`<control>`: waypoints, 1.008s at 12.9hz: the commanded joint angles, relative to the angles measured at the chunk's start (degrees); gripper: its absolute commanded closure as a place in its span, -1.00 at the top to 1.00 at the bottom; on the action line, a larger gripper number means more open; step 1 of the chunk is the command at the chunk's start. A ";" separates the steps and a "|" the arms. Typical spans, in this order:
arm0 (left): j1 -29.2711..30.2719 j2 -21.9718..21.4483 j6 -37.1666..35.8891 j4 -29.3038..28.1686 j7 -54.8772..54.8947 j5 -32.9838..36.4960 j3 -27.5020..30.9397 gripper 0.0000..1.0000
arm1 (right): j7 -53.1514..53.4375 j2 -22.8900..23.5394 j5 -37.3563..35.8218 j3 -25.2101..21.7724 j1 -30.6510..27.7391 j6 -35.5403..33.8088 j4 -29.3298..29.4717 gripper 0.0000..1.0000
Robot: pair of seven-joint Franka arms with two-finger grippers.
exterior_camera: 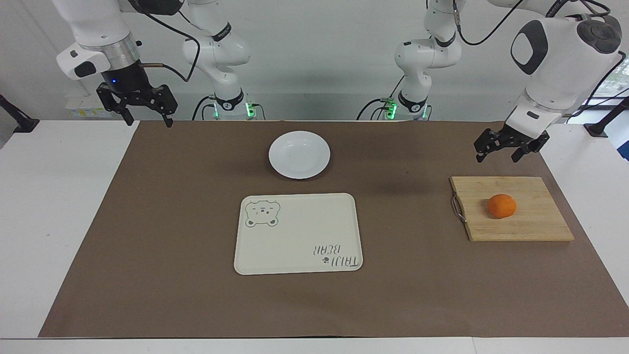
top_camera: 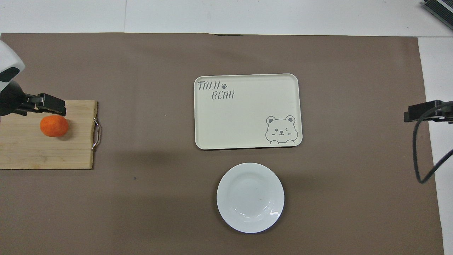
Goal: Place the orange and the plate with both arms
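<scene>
White tabletop [exterior_camera: 54, 206] is covered by a brown mat [exterior_camera: 147, 236], on which everything is laid out. Nearest the robots, at the middle of the mat, the plate [exterior_camera: 299, 154] is set down bare. Just farther from the robots than the plate, the cream tray [exterior_camera: 298, 233] with a bear drawing is placed, close to the plate but apart from it. Toward the left arm's end of the table, a wooden cutting board [exterior_camera: 511, 209] with a metal handle [exterior_camera: 457, 208] is laid, and the orange [exterior_camera: 501, 205] is seated on it, near its middle.

The left gripper [exterior_camera: 499, 156] is held in the air over the board, above the orange and clear of it; its fingers are seen spread apart, with nothing between them. The right gripper [exterior_camera: 147, 118] is kept waiting in the air over the mat's corner at the right arm's end, fingers likewise spread and gripping nothing.
</scene>
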 commanded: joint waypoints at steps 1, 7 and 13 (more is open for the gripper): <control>3.35 0.28 7.89 -6.07 4.21 -0.71 -0.23 1.00 | 1.08 0.06 0.32 0.39 -0.67 -0.42 0.58 1.00; 7.05 7.23 15.57 -7.76 6.15 -0.63 -0.23 1.00 | 1.08 0.06 0.32 0.39 -0.67 -0.42 0.58 1.00; 9.87 8.72 20.40 -12.33 8.79 -0.71 -0.23 1.00 | 1.08 0.06 0.32 0.39 -0.58 -0.42 0.58 1.00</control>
